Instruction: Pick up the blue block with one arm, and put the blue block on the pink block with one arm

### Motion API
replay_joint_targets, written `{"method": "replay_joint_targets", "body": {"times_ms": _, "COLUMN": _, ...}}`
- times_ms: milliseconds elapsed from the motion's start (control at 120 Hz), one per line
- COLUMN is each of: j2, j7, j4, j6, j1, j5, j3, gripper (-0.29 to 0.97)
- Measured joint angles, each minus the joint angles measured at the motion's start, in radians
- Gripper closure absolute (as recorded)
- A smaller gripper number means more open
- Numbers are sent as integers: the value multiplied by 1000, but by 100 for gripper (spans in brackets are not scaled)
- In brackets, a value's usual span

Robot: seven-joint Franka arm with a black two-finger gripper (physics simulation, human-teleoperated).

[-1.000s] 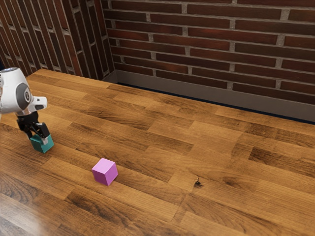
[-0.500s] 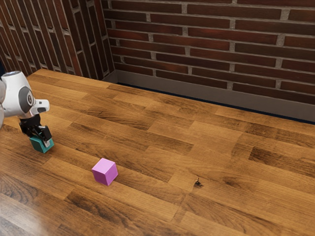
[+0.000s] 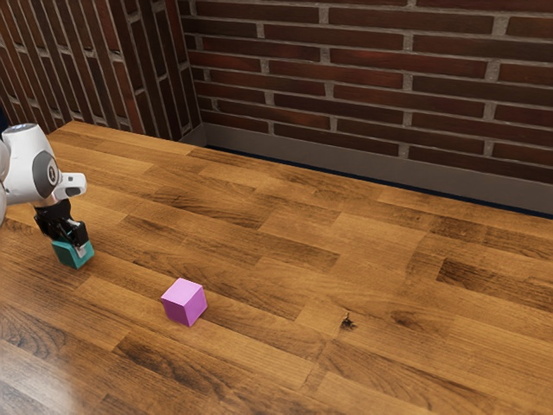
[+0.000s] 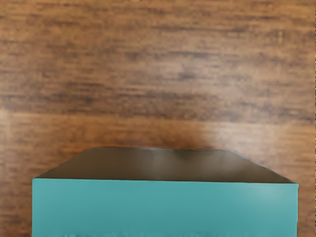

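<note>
two blocks show on the wooden tabletop (image 3: 363, 251). at the exterior view's left edge, the black gripper (image 3: 70, 239) comes down from the white arm (image 3: 30, 169) and pinches the blue block (image 3: 73, 253), a finger against each side of its top. the block looks teal and is at or just above the wood; i cannot tell which. the pink block (image 3: 184, 302) lies lower and toward the exterior view's right, well apart. in the wrist view the blue block (image 4: 165, 207) sits just under the hand, its own dark, shaded side showing beyond its top.
</note>
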Motion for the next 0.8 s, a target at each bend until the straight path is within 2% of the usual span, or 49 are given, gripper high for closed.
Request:
{"method": "replay_joint_targets", "body": {"times_ms": 150, "j2": -44, "j7": -5, "j4": -4, "j6": -8, "j1": 0, "j5": 6, "j3": 0, "gripper": 33}}
{"method": "replay_joint_targets", "body": {"times_ms": 217, "j2": -123, "j7": -7, "j4": -38, "j6": -26, "j1": -7, "j5": 7, "j3": -8, "gripper": 33}}
{"method": "replay_joint_targets", "body": {"times_ms": 283, "j2": -247, "j7": -11, "j4": -132, "j6": -39, "j1": -17, "j5": 10, "j3": -44, "gripper": 32}}
{"method": "replay_joint_targets", "body": {"times_ms": 350, "j2": -372, "j7": -18, "j4": -247, "j6": -47, "j1": -79, "j5": 21, "j3": -63, "gripper": 32}}
{"method": "replay_joint_targets", "body": {"times_ms": 408, "j2": -444, "j7": -32, "j4": -326, "j6": -51, "j1": -180, "j5": 36, "j3": -68, "gripper": 32}}
{"method": "replay_joint_targets", "body": {"times_ms": 483, "j2": -473, "j7": -59, "j4": -372, "j6": -54, "j1": -291, "j5": 60, "j3": -70, "gripper": 33}}
{"method": "replay_joint_targets", "body": {"times_ms": 558, "j2": -487, "j7": -96, "j4": -400, "j6": -57, "j1": -358, "j5": 80, "j3": -71, "gripper": 33}}
{"method": "replay_joint_targets", "body": {"times_ms": 800, "j2": -535, "j7": -270, "j4": -480, "j6": -66, "j1": -413, "j5": 102, "j3": -76, "gripper": 33}}
